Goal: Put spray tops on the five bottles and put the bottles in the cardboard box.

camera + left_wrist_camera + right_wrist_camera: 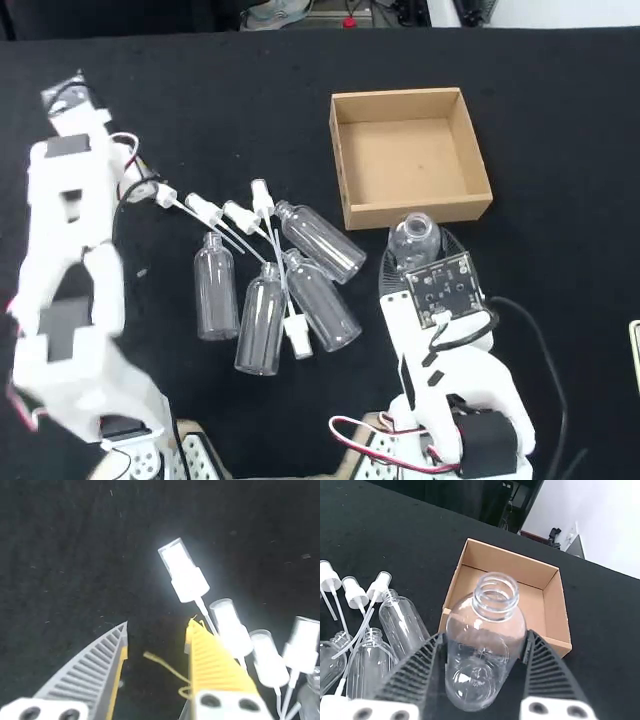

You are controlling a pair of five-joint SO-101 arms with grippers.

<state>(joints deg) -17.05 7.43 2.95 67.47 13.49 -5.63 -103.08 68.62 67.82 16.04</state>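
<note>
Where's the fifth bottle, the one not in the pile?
The bottle is in the right gripper, neck up, uncapped, just outside the cardboard box on its arm-side in the high view.

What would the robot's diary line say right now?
right gripper: shut on capless bottle | left gripper: open by spray top | cardboard box: holds no bottles

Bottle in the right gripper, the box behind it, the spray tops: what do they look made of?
Bottle: clear, glossy plastic by the look; its base shows through its side, though glass cannot be ruled out. Box: brown cardboard, matte, with thin folded walls. Spray tops: white plastic, smooth, with clear caps and the white nozzles showing through them.
</note>
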